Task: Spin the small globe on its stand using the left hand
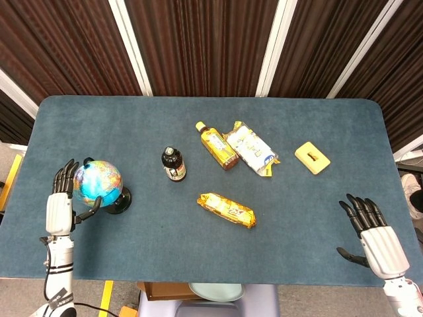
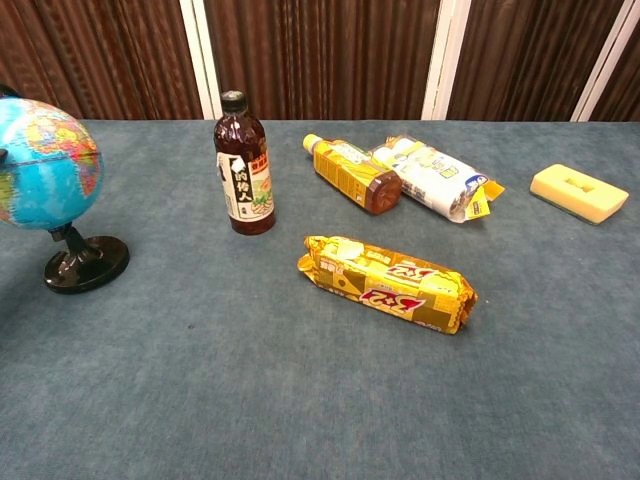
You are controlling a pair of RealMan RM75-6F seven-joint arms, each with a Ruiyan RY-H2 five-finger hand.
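The small blue globe (image 1: 98,183) stands on its black stand (image 1: 121,200) near the table's left edge; the chest view shows the globe (image 2: 45,165) at far left over its stand (image 2: 86,265). My left hand (image 1: 59,205) is at the globe's left side with fingers spread. The fingertips (image 1: 66,173) lie along its left curve and the thumb reaches under its lower left. It touches the ball without gripping it. My right hand (image 1: 373,236) rests far away at the front right corner, fingers apart and empty.
A dark upright bottle (image 1: 173,164) stands right of the globe. Further right lie a yellow bottle (image 1: 217,145), a white-yellow packet (image 1: 251,149), an orange snack pack (image 1: 227,209) and a yellow block (image 1: 312,158). Curtains hang behind the table's far edge.
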